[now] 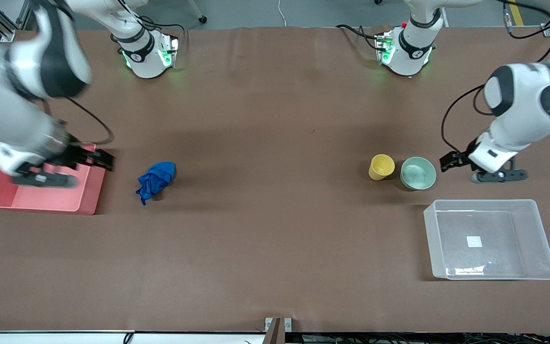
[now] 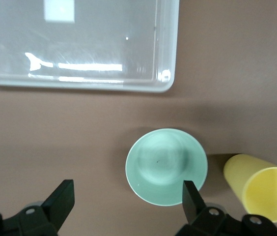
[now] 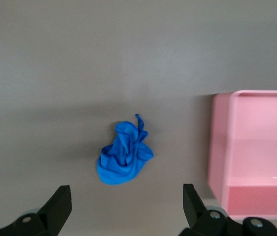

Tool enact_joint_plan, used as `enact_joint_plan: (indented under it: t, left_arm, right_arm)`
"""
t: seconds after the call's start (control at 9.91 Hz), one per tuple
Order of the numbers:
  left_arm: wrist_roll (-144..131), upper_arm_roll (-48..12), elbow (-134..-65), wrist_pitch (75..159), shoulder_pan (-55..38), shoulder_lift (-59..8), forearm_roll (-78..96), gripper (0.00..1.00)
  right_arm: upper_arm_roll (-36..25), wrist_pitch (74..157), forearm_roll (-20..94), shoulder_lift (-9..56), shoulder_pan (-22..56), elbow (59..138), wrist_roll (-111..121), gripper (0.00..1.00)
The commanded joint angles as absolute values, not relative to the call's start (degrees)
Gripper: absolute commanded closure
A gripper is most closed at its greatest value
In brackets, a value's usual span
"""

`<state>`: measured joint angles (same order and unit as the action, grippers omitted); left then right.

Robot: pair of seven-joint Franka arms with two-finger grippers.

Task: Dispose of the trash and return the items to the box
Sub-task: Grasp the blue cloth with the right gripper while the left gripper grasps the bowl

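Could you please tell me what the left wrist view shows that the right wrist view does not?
Only the left wrist view shows the mint-green bowl, the yellow cup upright beside it, and a corner of the clear box. Only the right wrist view shows the blue cloth wad and the pink bin. Both show the brown table and their own gripper open and holding nothing: the left gripper by the bowl, the right gripper by the cloth.
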<state>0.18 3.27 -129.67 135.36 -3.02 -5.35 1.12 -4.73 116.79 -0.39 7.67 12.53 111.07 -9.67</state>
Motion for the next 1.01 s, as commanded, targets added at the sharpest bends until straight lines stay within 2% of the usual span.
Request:
enact_joint_plan:
  t: [0.0,0.2,0.3,0.5,0.61,0.71,0.81,0.91]
  left_arm:
    - [2.8,3.1,-131.2,140.8,-3.1,-12.4,1.4,0.03]
    - [3.3,3.0,-131.2,145.7,-2.7,-17.1,2.0,0.11]
    - [3.3,2.8,-131.5,146.9,-2.8,-18.5,2.0,0.11]
    - [5.4,2.7,-132.4,150.3,-2.6,-21.4,2.0,0.14]
    - [5.9,2.7,-133.1,151.9,-2.5,-21.8,2.0,0.43]
    - [5.9,2.6,-133.3,152.0,-2.4,-21.8,2.2,0.85]
    - [5.9,2.6,-133.6,152.1,-2.4,-21.5,2.2,0.99]
    - [5.8,2.5,-134.0,152.1,-2.4,-21.0,2.2,1.00]
  right_arm:
    - [-5.2,132.5,-0.4,9.8,14.0,123.4,-10.3,0.00]
    - [-5.2,143.1,-0.4,16.8,14.1,126.6,-10.2,0.00]
    - [-5.2,145.8,-0.4,19.0,14.1,127.3,-10.3,0.00]
    - [-5.2,149.0,-0.4,20.6,13.8,128.5,-10.3,0.07]
    - [-5.2,152.5,-0.4,22.6,13.7,128.6,-10.3,0.15]
    - [-5.2,154.8,-0.4,23.4,13.7,129.5,-10.3,0.29]
    - [-5.2,153.5,-0.4,23.4,14.3,129.6,-9.7,0.63]
    - [-5.1,151.2,-0.3,23.4,14.4,129.3,-10.5,0.90]
